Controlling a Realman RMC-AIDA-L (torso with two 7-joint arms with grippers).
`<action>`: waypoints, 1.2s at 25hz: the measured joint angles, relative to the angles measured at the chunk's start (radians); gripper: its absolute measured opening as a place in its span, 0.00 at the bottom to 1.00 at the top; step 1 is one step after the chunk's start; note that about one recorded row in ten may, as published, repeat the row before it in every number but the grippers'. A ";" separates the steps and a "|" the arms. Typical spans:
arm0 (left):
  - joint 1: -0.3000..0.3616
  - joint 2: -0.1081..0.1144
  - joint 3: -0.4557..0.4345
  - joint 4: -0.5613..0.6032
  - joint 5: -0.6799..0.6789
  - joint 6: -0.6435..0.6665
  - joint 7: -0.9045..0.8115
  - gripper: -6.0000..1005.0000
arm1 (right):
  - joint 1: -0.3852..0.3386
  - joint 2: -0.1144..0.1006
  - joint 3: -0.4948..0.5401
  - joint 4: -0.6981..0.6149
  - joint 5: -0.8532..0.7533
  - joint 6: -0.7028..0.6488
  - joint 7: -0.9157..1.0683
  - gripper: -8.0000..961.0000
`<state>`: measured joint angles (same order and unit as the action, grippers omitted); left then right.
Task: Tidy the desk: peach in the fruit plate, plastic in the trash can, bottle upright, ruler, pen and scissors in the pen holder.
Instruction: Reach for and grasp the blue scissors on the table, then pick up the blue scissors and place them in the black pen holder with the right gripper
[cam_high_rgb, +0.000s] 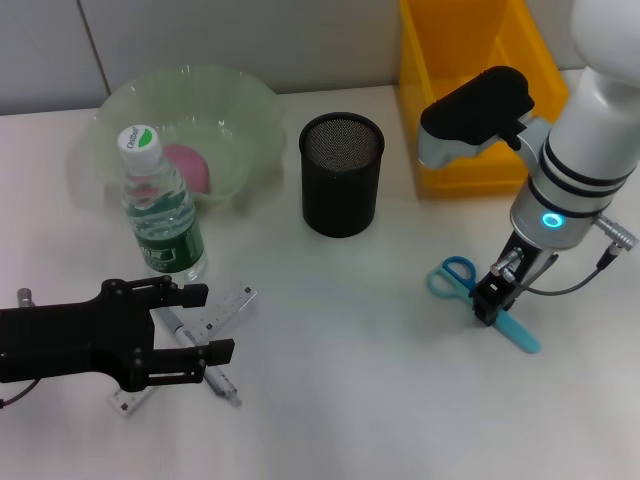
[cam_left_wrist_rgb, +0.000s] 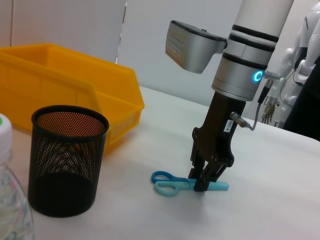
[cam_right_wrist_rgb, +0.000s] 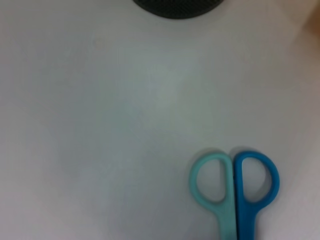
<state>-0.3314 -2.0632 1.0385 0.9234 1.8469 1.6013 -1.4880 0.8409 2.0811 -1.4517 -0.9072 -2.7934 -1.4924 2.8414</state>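
While the right arm reached down at the tabletop's right side, the scene stood thus:

Right pincer (cam_high_rgb: 492, 305): lowered onto the scissors (cam_high_rgb: 470, 285), its fingers closed narrowly around the middle of them, just behind the handle loops; the left wrist view showed the fingers (cam_left_wrist_rgb: 206, 175) gripping the scissors (cam_left_wrist_rgb: 175, 183) while they lay flat on the tabletop (cam_high_rgb: 350, 350).

Scissors: on the white tabletop, right of the pen holder (cam_high_rgb: 342, 172), two-tone blue handles pointing toward it, closed blade end pointing the other way; the right wrist view showed the two loops (cam_right_wrist_rgb: 232, 182) side by side.

Left pincer (cam_high_rgb: 190, 322): at the near left, fingers spread wide, hovering above the ruler (cam_high_rgb: 228, 306) and pen (cam_high_rgb: 215, 378), holding nothing.

Ruler and pen: lying crossed on the tabletop, partly hidden under the left pincer.

Bottle (cam_high_rgb: 160, 205): upright, white cap, green label, just before the fruit plate (cam_high_rgb: 245, 110).

Peach (cam_high_rgb: 190, 165): inside the pale green fruit plate, behind the bottle.

Pen holder: black mesh cup, upright, mid-tabletop, between plate and yellow bin (cam_high_rgb: 430, 90).

Yellow bin: at the far right, behind the right arm.
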 joint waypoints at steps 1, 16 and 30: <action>0.000 0.000 0.000 0.000 0.000 0.000 0.000 0.78 | 0.000 0.000 -0.001 0.001 0.000 0.000 0.000 0.25; -0.001 0.000 0.000 0.000 0.000 -0.001 -0.001 0.78 | -0.059 0.001 0.008 -0.203 0.016 -0.078 -0.002 0.22; -0.008 0.002 -0.008 0.000 0.000 -0.002 -0.003 0.77 | -0.200 0.002 0.010 -0.417 0.172 -0.098 -0.150 0.22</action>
<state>-0.3396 -2.0608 1.0308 0.9235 1.8469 1.5992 -1.4911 0.6404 2.0827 -1.4417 -1.3243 -2.6209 -1.5901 2.6911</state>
